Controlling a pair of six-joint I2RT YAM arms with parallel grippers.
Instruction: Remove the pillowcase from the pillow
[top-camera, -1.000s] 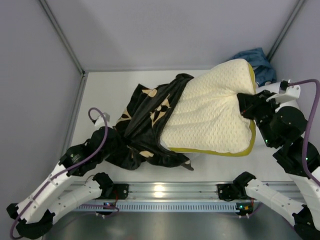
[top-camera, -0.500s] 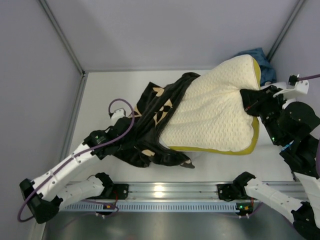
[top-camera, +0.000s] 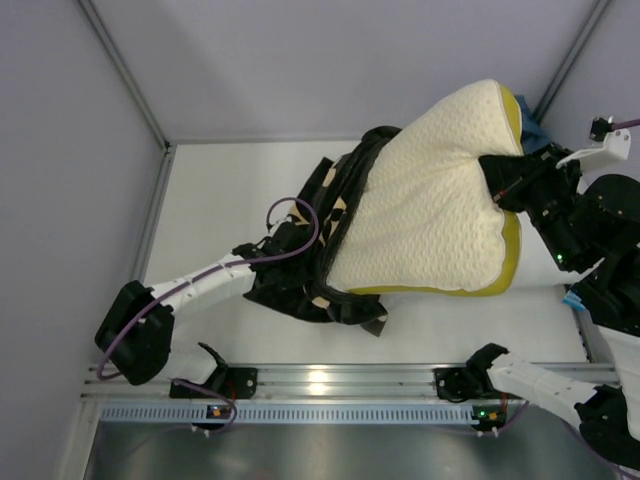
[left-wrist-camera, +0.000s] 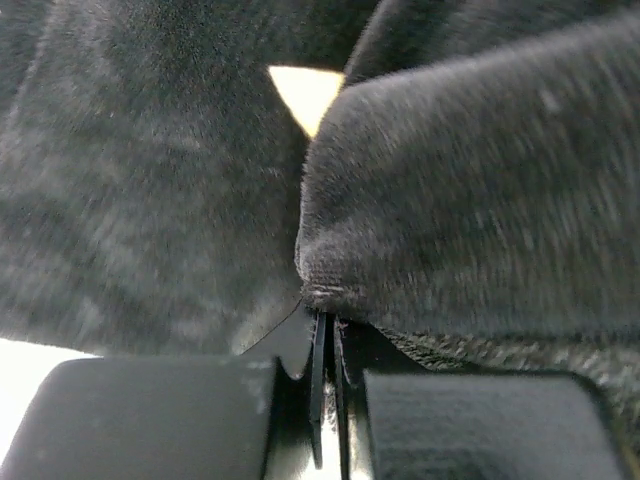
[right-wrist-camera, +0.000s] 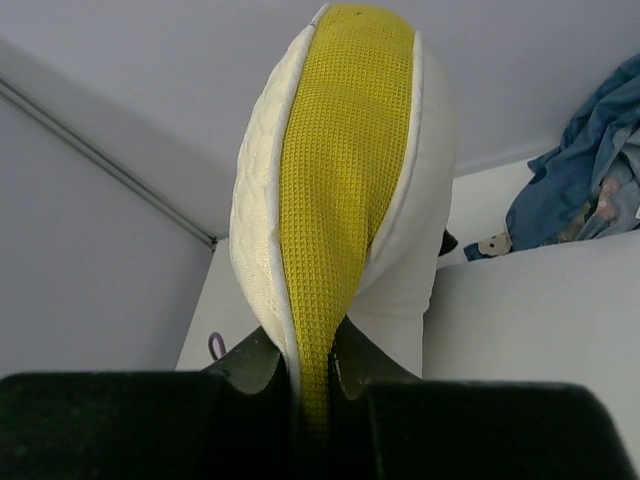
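The cream-yellow quilted pillow (top-camera: 430, 210) with olive-yellow edge trim is lifted at its right end and mostly bare. My right gripper (top-camera: 497, 187) is shut on its yellow edge (right-wrist-camera: 340, 200), which rises upright in the right wrist view. The black pillowcase (top-camera: 320, 250) with tan flower shapes is bunched over the pillow's left end. My left gripper (top-camera: 300, 262) is shut on a fold of the pillowcase (left-wrist-camera: 450, 200), which fills the left wrist view.
A blue cloth bundle (right-wrist-camera: 590, 170) lies at the back right corner behind the pillow. Grey walls enclose the white table (top-camera: 220, 200) at left, back and right. A metal rail (top-camera: 320, 385) runs along the near edge.
My right gripper has lifted the pillow's right end up and back. My left arm has moved right toward the pillow with the pillowcase, which is bunched tighter against the pillow's left end.
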